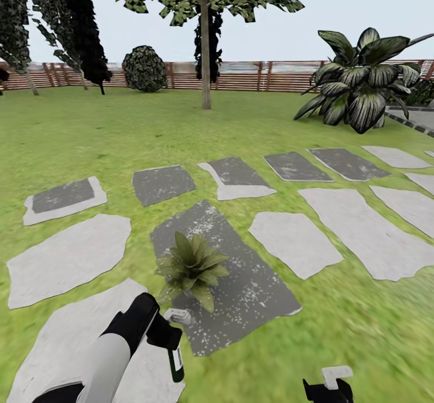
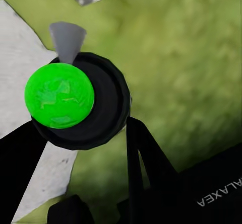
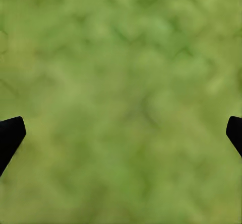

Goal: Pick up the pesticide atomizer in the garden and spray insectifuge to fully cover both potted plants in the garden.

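Observation:
My left gripper is shut on the pesticide atomizer, a dark bottle with a green mark, its pale spray head pointing at a potted plant. That speckled rosette stands just ahead on a dark stepping slab. In the left wrist view the bottle's green-marked end sits between the black fingers of the left gripper. The second potted plant is out of view. My right gripper hangs low over the lawn; its tips stand wide apart, open and empty, around.
Pale and dark stepping slabs spread across the lawn. A big dark broad-leaved bush grows at the far right. A tree trunk and a brown slatted fence stand at the back.

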Available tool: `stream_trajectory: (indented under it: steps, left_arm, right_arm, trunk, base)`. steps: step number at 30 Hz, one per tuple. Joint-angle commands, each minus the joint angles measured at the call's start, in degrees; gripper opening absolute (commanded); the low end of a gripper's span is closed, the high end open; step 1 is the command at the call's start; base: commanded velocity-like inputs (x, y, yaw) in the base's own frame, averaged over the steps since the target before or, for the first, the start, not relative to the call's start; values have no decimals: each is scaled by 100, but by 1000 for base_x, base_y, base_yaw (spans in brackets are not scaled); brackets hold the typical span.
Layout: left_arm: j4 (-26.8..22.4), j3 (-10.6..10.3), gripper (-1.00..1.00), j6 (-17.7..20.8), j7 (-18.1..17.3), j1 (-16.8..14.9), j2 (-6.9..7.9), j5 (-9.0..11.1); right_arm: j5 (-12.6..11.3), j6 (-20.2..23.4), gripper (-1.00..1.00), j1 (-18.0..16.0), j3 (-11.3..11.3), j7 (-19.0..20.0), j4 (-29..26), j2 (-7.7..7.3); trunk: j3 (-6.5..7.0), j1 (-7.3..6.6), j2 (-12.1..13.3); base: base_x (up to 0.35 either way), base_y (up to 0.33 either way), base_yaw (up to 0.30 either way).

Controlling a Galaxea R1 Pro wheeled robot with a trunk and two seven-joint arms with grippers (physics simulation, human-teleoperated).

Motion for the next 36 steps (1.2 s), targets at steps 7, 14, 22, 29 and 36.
stream_trajectory:
  steps: [7,14,22,29,36]
  left_arm:
    - [15,51,-100,16,-37,-3,-15,-62]
    - [6,55,-100,19,-15,-3,-16,-62]
    - [38,54,-100,14,7,-3,1,-80]
    - [41,32,-100,4,13,172,2,-108]
    - [44,21,-100,2,8,199,2,-106]
  right_arm:
    - [46,-16,100,-2,-16,8,3,-2]
    - [46,-19,100,-1,-16,5,3,-2]
    - [46,-21,100,1,-16,1,3,0]
    - [46,-19,100,0,-16,2,3,2]
    - [46,-19,100,4,-16,6,3,-2]
  trunk:
    - [-5,-1,-2]
    - [-5,-1,-2]
    - [-5,-1,-2]
    - [-5,-1,-2]
    - [-5,-1,-2]
  base:
    - [140,-174,222]
    - [169,-227,12]
    - [94,-155,206]
    - [3,-5,277]
    - [0,0,170]
